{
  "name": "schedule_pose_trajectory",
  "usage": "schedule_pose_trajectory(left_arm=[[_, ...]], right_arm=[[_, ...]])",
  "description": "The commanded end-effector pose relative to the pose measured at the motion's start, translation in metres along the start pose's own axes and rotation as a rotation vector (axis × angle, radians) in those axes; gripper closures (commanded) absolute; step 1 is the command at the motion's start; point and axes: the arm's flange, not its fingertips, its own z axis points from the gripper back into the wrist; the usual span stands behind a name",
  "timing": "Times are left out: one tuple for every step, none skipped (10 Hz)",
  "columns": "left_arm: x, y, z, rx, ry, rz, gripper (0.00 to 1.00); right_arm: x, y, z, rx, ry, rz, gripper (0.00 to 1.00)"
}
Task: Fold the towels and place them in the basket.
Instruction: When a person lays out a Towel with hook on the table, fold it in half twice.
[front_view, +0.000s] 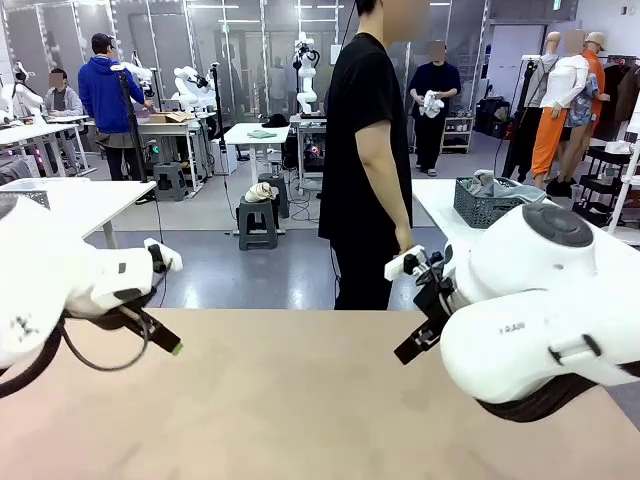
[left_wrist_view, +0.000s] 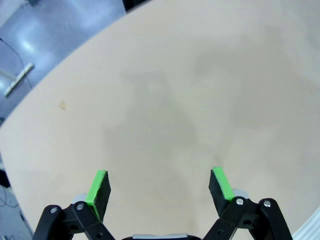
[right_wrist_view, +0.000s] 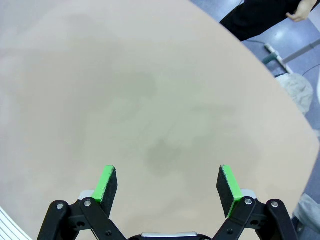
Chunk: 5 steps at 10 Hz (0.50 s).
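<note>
Bench (front_view: 300, 400) of beige board lies under two white arms. From the front, one person (front_view: 365, 150) in black stands at its far edge. Beyond the far right corner, one dark mesh basket (front_view: 470, 212) sits on a white table (front_view: 435, 195), well apart from the bench. Pale towels (front_view: 500, 186) are heaped in it, and how many cannot be told. The left wrist view looks straight down the left end effector (left_wrist_view: 160, 182): its two green pads are spread wide over the bench top, close to a curved edge with grey floor beyond. The right wrist view does the same for the right end effector (right_wrist_view: 169, 180), whose two pads are spread just as wide. It also shows the person's hand (right_wrist_view: 301, 13) past the bench edge.
</note>
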Motion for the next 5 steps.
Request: schedule_pose_trajectory(left_arm=[[0.014,0.034,0.045,-0.049,-0.013,-0.035,0.0],[0.021,0.047,0.064,-0.061,-0.022,-0.047,0.0],[0.029,0.058,0.087,-0.072,-0.036,-0.069,0.0],[0.038,0.068,0.116,-0.068,-0.057,-0.096,0.0],[0.045,0.078,0.144,-0.06,-0.085,-0.123,0.0]], right_arm=[[0.006,-0.018,0.054,0.01,-0.021,0.033,0.0],[0.011,-0.022,0.081,0.025,-0.049,0.041,0.0],[0.017,-0.025,0.112,0.039,-0.069,0.053,0.0],[0.026,-0.025,0.149,0.045,-0.087,0.073,0.0],[0.034,-0.021,0.179,0.047,-0.084,0.098,0.0]])
